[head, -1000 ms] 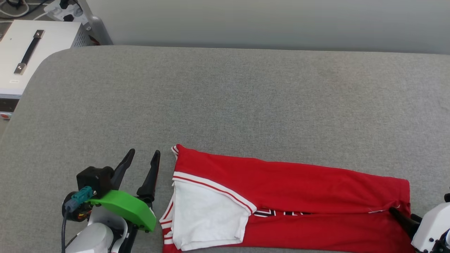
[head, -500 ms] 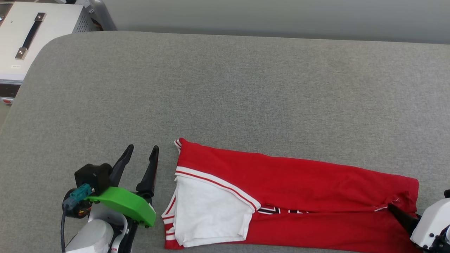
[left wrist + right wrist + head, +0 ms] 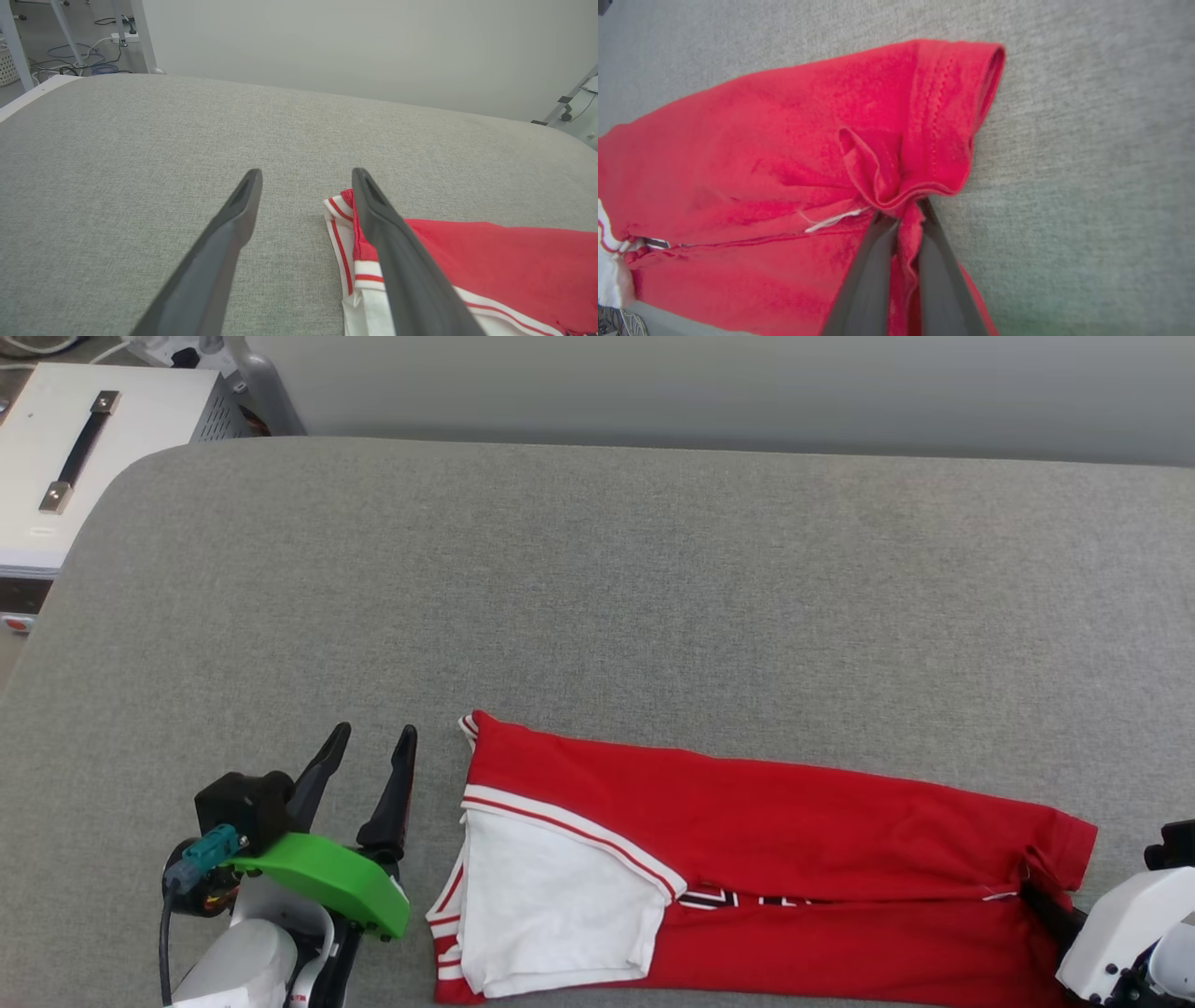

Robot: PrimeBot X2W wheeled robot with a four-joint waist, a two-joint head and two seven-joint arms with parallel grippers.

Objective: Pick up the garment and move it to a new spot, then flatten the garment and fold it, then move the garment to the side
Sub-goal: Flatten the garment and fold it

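Grey fabric tabletop point(image 3: 597, 597) has loads of free room beyond the garment point(image 3: 775, 859), which lies folded long along the near edge. Left gripper point(image 3: 373, 733) sits spread wide just beside the white-sleeve end, holding nothing. Right gripper point(image 3: 901, 211) has now snapped closed, pinching the red hem, which looked flatter a second ago.

Bright, even, soft light; faint shadows; wrist views bend at edges.
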